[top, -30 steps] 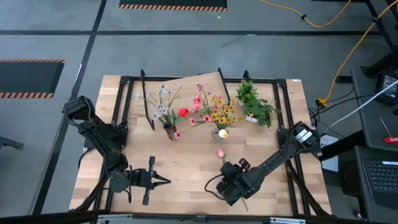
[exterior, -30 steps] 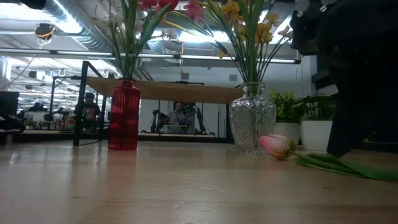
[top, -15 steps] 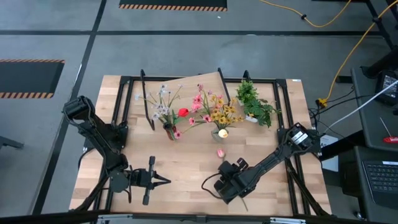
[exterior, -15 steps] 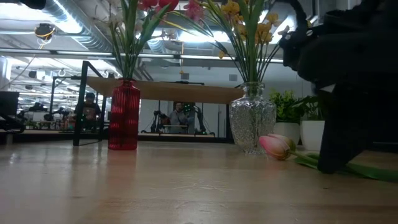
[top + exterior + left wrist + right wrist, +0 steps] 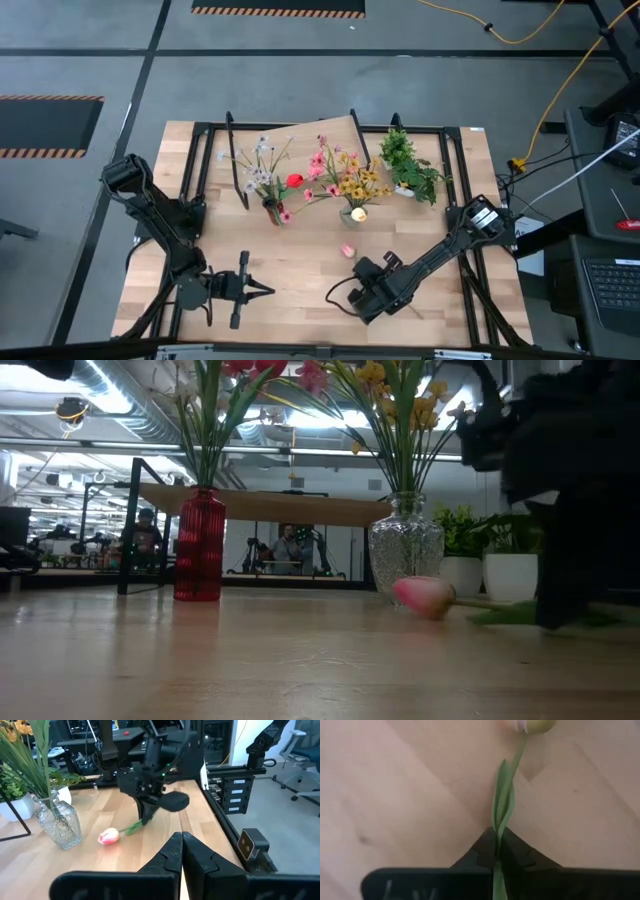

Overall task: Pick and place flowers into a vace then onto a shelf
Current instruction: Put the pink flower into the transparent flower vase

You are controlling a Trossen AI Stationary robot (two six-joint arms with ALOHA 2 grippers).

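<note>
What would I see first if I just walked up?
Probably the pink tulip lying on the table, with the right gripper pinching its green stem. Behind it stand two bouquets: one in a red vase, one in a clear glass vase.

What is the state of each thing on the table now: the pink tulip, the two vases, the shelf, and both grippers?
Pink tulip with green stem: lying on the table, stem pinched.
Right gripper: shut on the tulip's stem.
Left gripper: shut, empty, waiting near the table's front.
Red ribbed glass vase: upright, holding flowers.
Clear cut-glass vase: upright, holding flowers.
Light-wood shelf on black legs: standing, nothing seen on top.
</note>
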